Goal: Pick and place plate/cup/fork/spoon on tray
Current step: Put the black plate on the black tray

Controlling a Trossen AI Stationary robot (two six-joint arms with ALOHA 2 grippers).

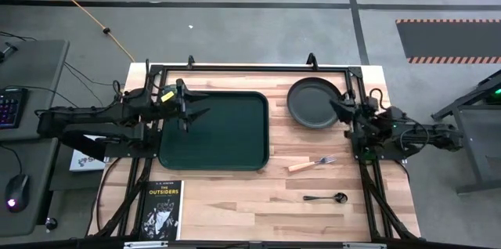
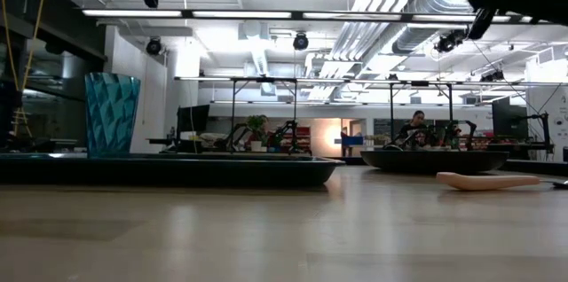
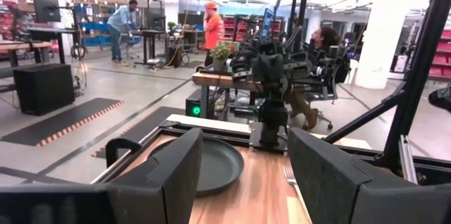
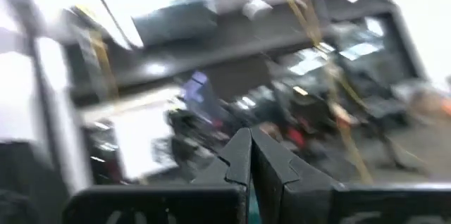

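Left gripper (image 1: 197,106): parted, empty, over tray (image 1: 235,151). Right gripper (image 1: 338,108): closed, empty. Risk: plate (image 1: 313,102) rim slipping during pinch.

An overhead camera looks straight down on the whole table (image 1: 258,202). A second sits at tabletop level, facing the room behind. Each wrist camera looks forward past its own fingers. Overhead, low and left wrist views share the plate (image 1: 313,102).
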